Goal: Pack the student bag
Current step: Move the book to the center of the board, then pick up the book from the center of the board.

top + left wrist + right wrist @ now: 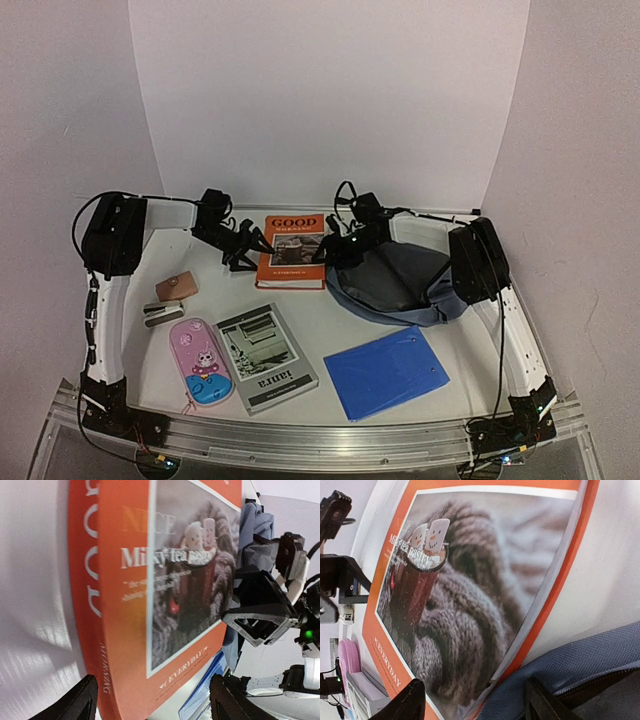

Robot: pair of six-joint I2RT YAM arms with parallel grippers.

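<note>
The soft slate-blue fabric backpack (395, 285) lies right of centre on the white worktop (330, 335), against an orange hardcover book (292, 252). The left gripper (255, 252) and right gripper (325, 250) flank that book, jaws apart, holding nothing.

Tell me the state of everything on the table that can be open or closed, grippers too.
student bag: unzipped, mouth open
orange book: closed, lying flat
grey book: closed, lying flat
pink pencil case: closed
blue folder: closed, flat
left gripper: open
right gripper: open

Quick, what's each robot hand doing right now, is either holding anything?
Left gripper: open, holding nothing.
Right gripper: open, holding nothing.
</note>
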